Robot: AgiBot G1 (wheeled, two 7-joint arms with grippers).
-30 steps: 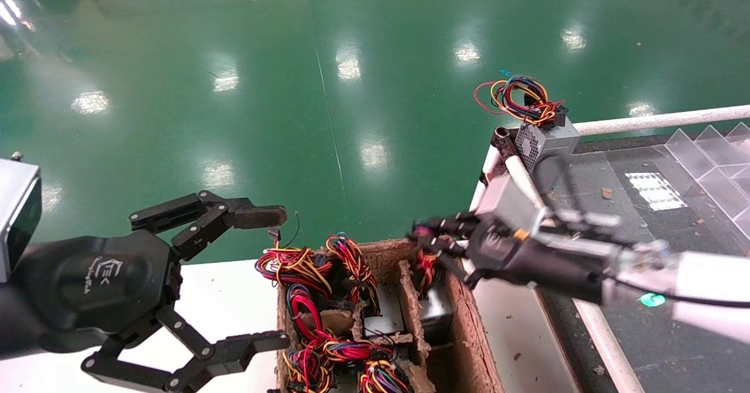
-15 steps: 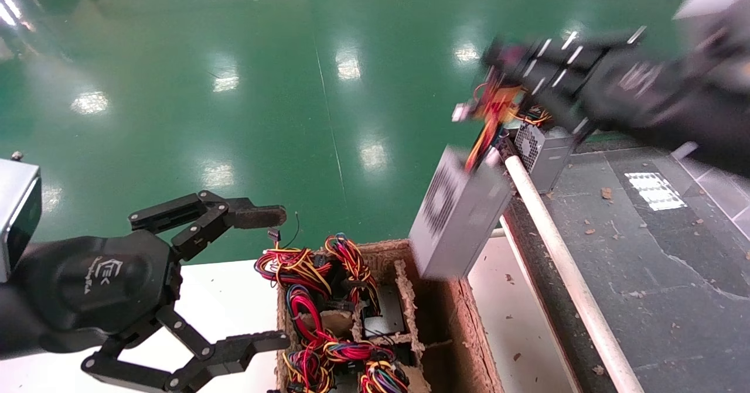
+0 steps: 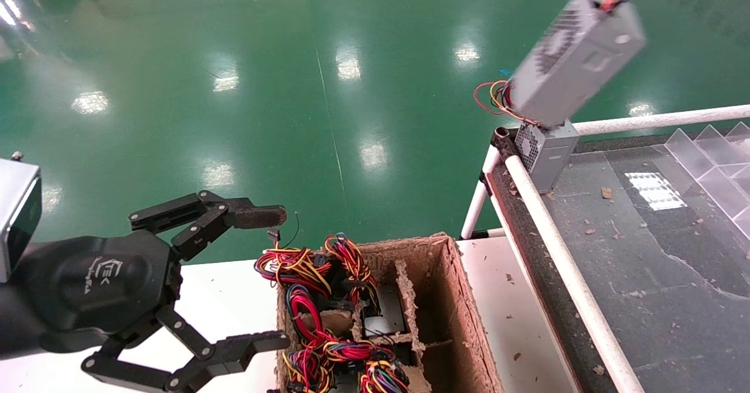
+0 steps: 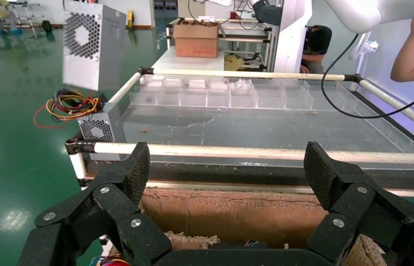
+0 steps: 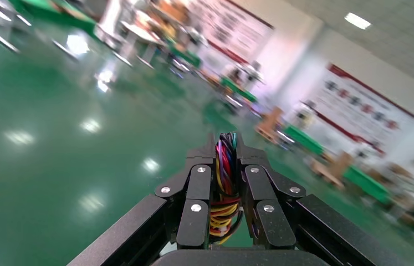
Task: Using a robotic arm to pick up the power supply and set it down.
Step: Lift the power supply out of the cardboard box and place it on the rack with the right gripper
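The power supply (image 3: 577,56), a grey metal box with a perforated face, hangs tilted in the air at the upper right, above the corner of the black bench. It also shows in the left wrist view (image 4: 92,47). Its wire bundle (image 5: 225,166) is pinched in my right gripper (image 5: 226,145), which is shut on it; that gripper lies beyond the top edge of the head view. My left gripper (image 3: 275,279) stays at the lower left beside the cardboard box, open and holding nothing (image 4: 228,163).
A second grey box (image 3: 545,150) with a loose wire loop stands on the bench corner under the hanging one. The compartmented cardboard box (image 3: 463,299) holds more wired units. White rails (image 3: 562,264) border the bench; clear dividers (image 3: 712,159) stand at the far right.
The right arm pulled the power supply out of the cardboard box by its wires and swung it up and to the right, leaving the head view. The left arm has not moved.
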